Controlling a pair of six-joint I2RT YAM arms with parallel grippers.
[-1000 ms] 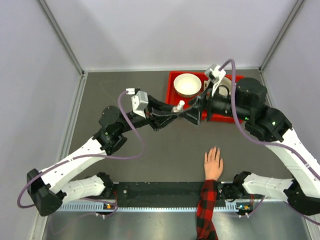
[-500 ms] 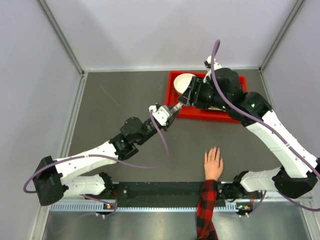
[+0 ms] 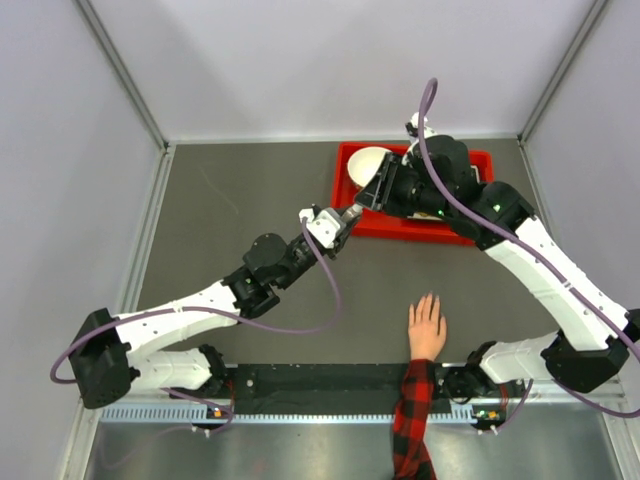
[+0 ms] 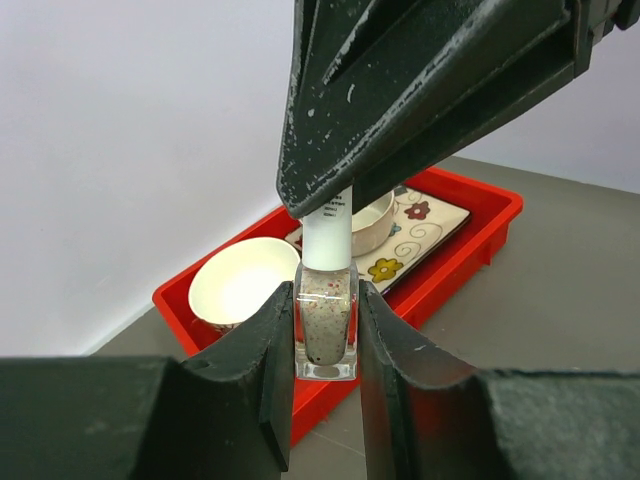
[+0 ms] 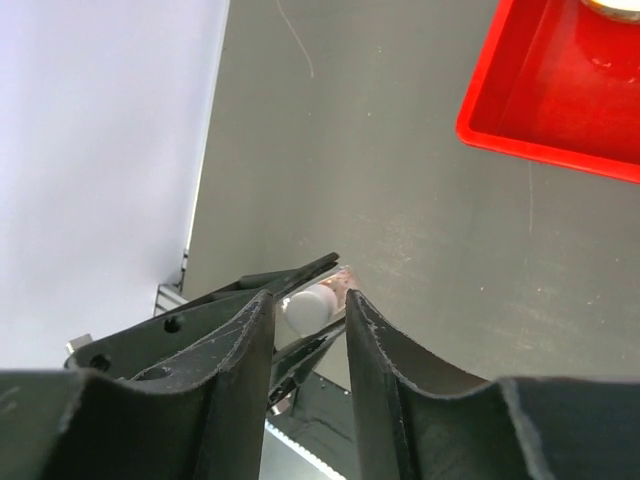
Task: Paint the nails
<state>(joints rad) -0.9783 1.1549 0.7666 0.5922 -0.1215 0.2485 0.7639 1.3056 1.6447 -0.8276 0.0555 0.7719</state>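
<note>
**Uncapping the polish: seat the grip on the cap before twisting**

My left gripper (image 4: 322,292) is clamped on the glass body of the polish bottle (image 4: 326,335) and holds it upright in the air, just off the corner of the red tray (image 4: 480,215). My right gripper (image 5: 308,297) has its jaws around the white cap (image 5: 308,308), and the gap looks narrow. I cannot tell if the pads actually bite yet.

The nails (image 3: 433,298) are too small to pick out from above. They tip the hand (image 3: 427,330), which lies flat, palm down, on the table (image 3: 250,200) near the front edge, well apart from the bottle.

I judge this to be the cap-off step, with no painting started. To do it well:
- I get the right jaws square on the cap and fully seated before any turn.
- I twist about the cap's own axis and keep the left arm rigid.
- I pull straight up so the brush clears the neck.
- I keep the bottle vertical, because a tilt could spill it.
</note>
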